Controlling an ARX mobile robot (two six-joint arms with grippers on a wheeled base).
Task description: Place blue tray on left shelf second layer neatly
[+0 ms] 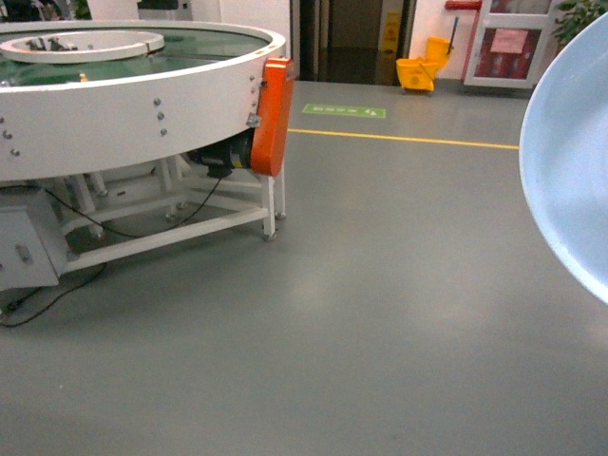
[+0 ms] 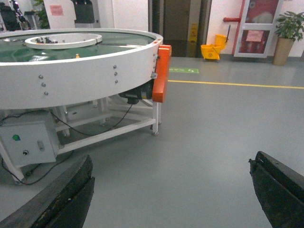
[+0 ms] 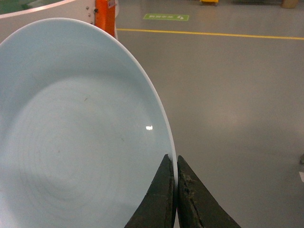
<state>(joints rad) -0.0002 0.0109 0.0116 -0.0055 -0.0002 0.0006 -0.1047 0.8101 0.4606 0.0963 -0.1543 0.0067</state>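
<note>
The blue tray (image 3: 80, 133) is a pale sky-blue round dish that fills the left of the right wrist view, held up on edge above the grey floor. My right gripper (image 3: 175, 164) is shut on its rim, one dark finger on each side. In the head view the blue tray (image 1: 570, 161) shows as a curved pale-blue edge at the far right; the gripper itself is out of that view. My left gripper (image 2: 171, 185) is open, its two black fingers wide apart over bare floor, holding nothing. The left shelf is out of view.
A large round white conveyor table (image 1: 133, 104) with an orange guard (image 1: 274, 114) stands at the left on a white frame, with cables and a control box (image 2: 28, 142) beneath. A yellow floor line (image 1: 408, 141), a yellow mop bucket (image 1: 423, 68) and a doorway lie beyond.
</note>
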